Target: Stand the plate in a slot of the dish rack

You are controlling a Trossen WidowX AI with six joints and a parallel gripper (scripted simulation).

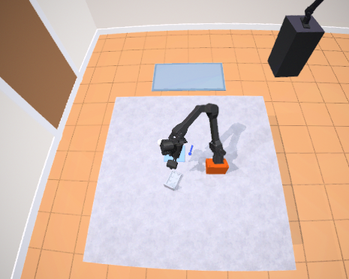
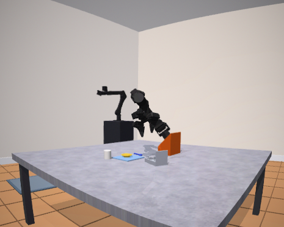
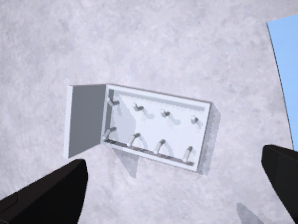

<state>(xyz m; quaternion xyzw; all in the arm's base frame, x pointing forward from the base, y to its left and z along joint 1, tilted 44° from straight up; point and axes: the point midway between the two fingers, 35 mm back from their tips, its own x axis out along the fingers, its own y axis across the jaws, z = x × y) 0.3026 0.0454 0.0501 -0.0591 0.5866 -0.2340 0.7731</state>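
A small yellow plate (image 2: 126, 155) lies flat on the blue mat (image 1: 181, 156) (image 2: 128, 158) (image 3: 287, 60). The arm hides the plate in the top view, and it is outside the wrist view. The light grey dish rack (image 1: 171, 187) (image 2: 162, 158) (image 3: 87, 120) stands beside the mat. It has two rows of short pegs and a tall wall at one end; no plate stands in it. My gripper (image 2: 147, 133) (image 3: 175, 162) is open and empty, pointing down, well above the table. In the wrist view the rack shows ahead of and between the fingers.
A white cup (image 1: 159, 142) (image 2: 107, 154) stands near the mat's far corner. A blue utensil (image 1: 191, 150) (image 2: 138, 154) lies between the mat and the arm's orange base (image 1: 217, 169) (image 2: 174, 143). Another black arm stands on a dark pedestal (image 1: 295, 49) (image 2: 118, 132) away from the table.
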